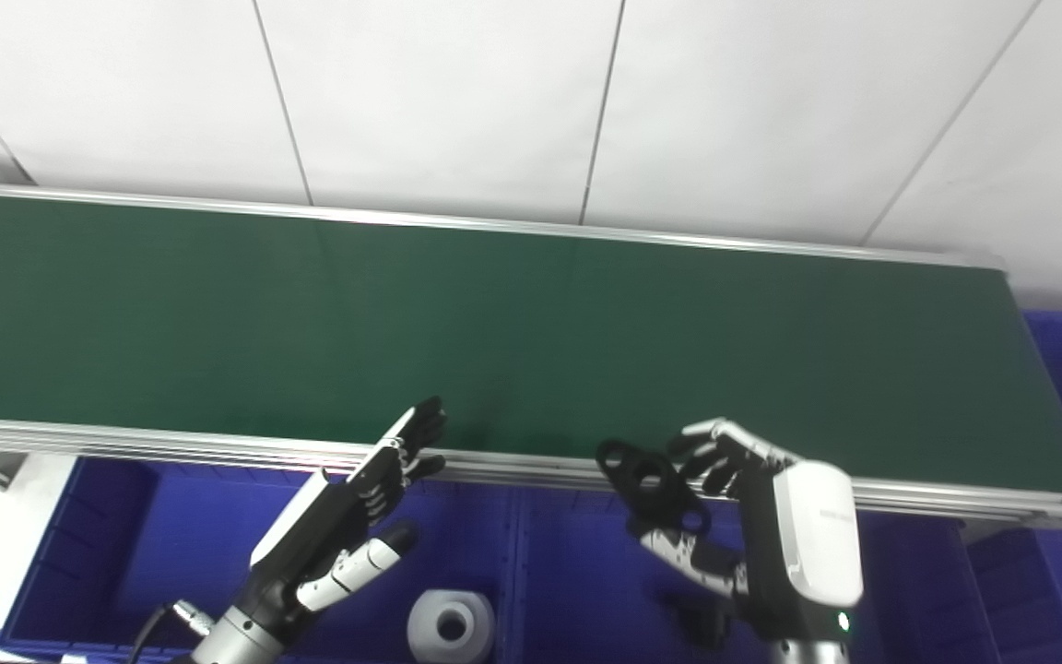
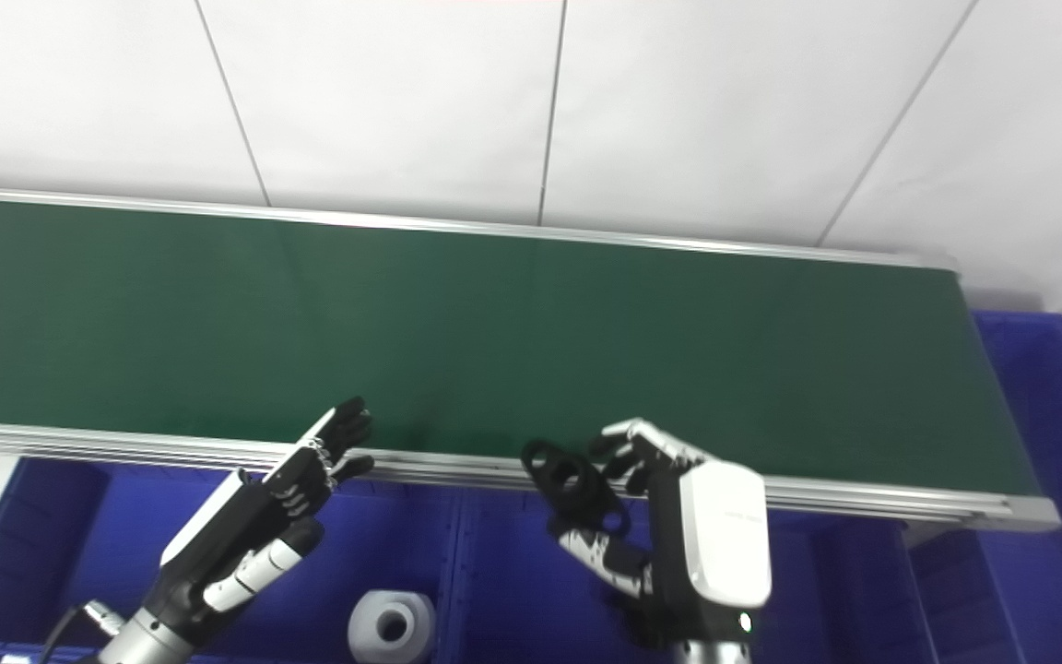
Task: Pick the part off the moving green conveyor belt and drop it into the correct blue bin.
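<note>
Matt green belt (image 1: 531, 341), metal rails (image 1: 513, 466)

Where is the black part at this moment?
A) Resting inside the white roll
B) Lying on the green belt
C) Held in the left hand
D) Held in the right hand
D: the black part sits in the fingers of the right hand, over the blue bin.

A plain dark green belt (image 1: 531, 332), deep blue bins (image 1: 125, 544), a black part (image 1: 651, 484), a white roll (image 1: 451, 627).
</note>
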